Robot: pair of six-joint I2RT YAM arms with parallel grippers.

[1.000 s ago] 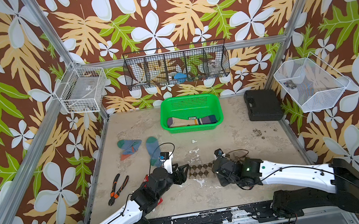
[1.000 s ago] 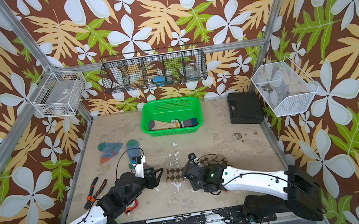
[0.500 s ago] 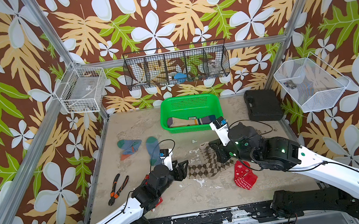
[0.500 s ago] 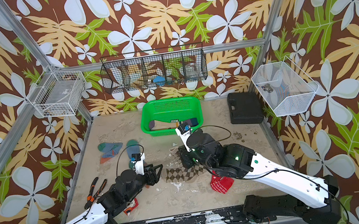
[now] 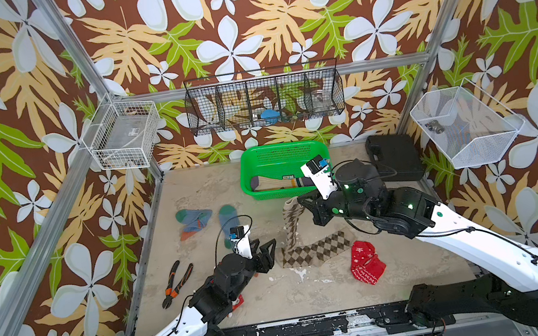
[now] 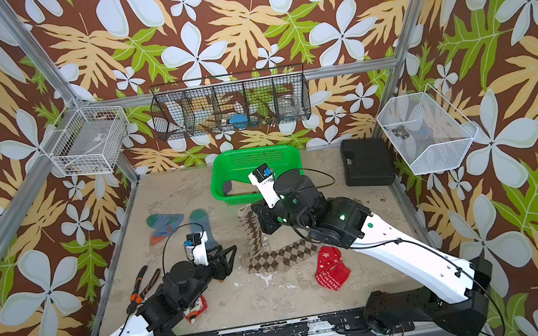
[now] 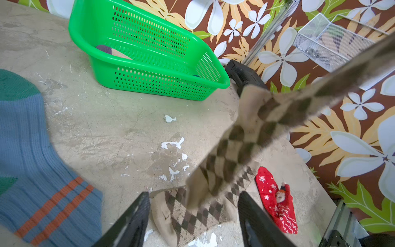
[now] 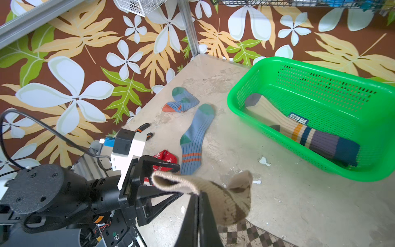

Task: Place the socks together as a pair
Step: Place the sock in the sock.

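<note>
Argyle sock (image 5: 292,225) hanging by one end
Right claw (image 5: 299,201) pinches it tight; its mate (image 5: 320,249) lies flat just ahead of the left claw (image 5: 270,249), spread wide.

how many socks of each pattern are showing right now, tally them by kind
blue-grey socks with green toes: 2
brown-beige argyle socks: 2, one hanging from the shut right gripper
red snowflake socks: 2, one partly under the left arm
cream striped sock in the green basket: 1 that shows
total: 7
</note>
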